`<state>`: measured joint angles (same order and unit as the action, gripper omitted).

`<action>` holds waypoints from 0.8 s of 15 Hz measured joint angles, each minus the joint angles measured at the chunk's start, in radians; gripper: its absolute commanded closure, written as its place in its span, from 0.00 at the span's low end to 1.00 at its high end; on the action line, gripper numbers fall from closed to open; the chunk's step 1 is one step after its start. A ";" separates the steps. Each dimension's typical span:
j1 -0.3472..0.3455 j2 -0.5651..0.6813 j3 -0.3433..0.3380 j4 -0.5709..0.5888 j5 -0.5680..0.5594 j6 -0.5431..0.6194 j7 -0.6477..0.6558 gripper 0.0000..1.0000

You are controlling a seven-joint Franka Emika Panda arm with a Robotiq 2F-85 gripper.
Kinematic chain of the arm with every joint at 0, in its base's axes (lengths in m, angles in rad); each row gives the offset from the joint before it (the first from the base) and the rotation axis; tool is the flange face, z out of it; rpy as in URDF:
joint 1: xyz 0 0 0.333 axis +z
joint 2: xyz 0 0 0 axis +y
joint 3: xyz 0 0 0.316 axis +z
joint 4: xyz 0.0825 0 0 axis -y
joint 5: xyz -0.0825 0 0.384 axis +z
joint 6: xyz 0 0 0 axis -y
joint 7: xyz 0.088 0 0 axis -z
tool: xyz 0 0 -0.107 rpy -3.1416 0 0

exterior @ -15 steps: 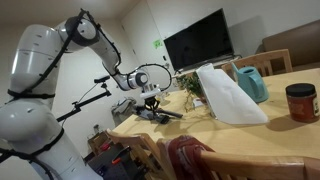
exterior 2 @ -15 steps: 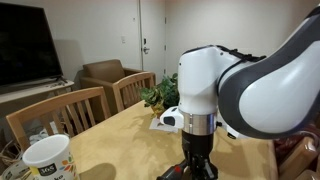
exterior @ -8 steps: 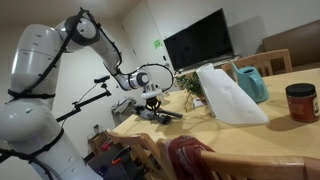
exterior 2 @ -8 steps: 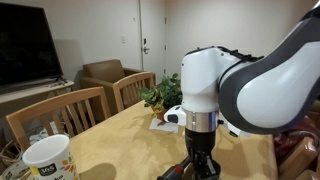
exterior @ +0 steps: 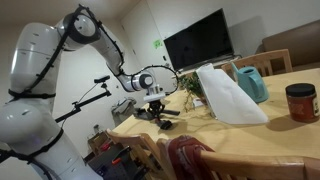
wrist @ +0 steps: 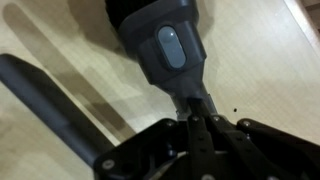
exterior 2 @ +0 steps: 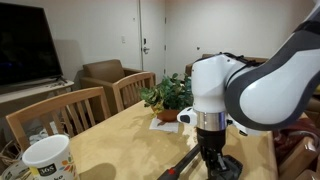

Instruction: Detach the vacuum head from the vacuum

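The vacuum [wrist: 165,45] is a dark-grey handheld body with a pale oval button, lying on the light wooden table [wrist: 270,70]. It tapers to a narrower end [wrist: 196,101] that runs beneath my fingertips. My gripper [wrist: 198,118] points down and is shut on nothing, over that narrower end. A long black bar [wrist: 55,100] lies on the table beside it, apart from the body. In both exterior views the gripper [exterior: 153,103] [exterior 2: 212,160] is low over the table's end, on the dark vacuum [exterior: 163,117] [exterior 2: 228,168].
A large white bag [exterior: 226,95], a teal pitcher [exterior: 251,83] and a red jar [exterior: 300,101] stand further along the table. A white mug [exterior 2: 44,159] is at the near corner. Wooden chairs [exterior 2: 60,112] and a plant [exterior 2: 166,95] line the table's side.
The wrist and gripper have shifted sideways along the table, to the right in both exterior views, still low over the vacuum.
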<state>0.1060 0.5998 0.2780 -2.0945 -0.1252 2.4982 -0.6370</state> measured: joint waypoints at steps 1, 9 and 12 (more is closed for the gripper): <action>-0.005 -0.003 0.000 -0.005 0.001 0.000 0.000 1.00; 0.029 -0.026 0.005 -0.012 -0.021 -0.001 0.005 1.00; 0.061 -0.058 0.004 -0.005 -0.044 -0.025 0.038 1.00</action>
<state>0.1668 0.5417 0.2820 -2.0993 -0.1688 2.4736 -0.5995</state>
